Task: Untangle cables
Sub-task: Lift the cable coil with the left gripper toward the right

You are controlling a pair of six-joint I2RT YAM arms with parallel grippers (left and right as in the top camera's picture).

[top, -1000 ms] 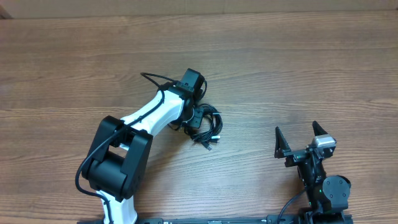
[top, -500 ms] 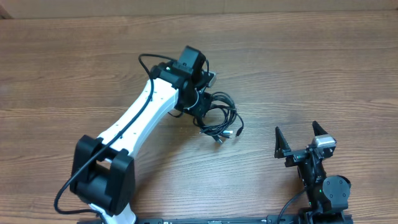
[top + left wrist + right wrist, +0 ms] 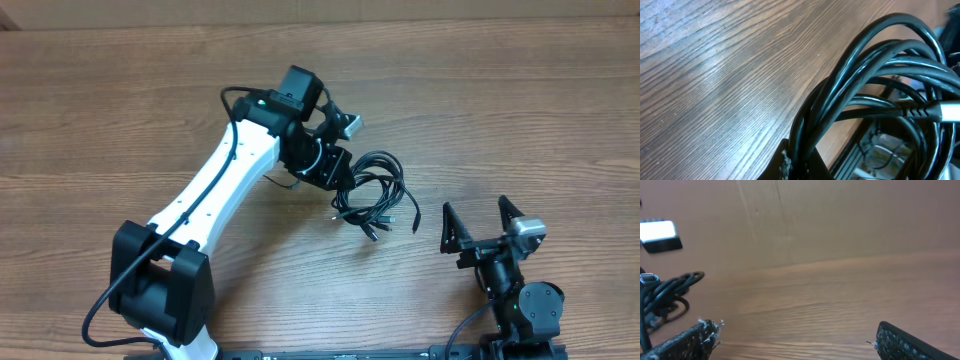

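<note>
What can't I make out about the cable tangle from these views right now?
Cable count: overhead, the cables overlap in one small tangle; the left wrist view crops them at its edges.
Grip spot: overhead, the left claw blends black-on-black into the cables.
Plugs: too small overhead; the right wrist view cuts the cables off at its left edge.

Black cables (image 3: 372,195) bundled, loops tangled, mid-table.
</note>
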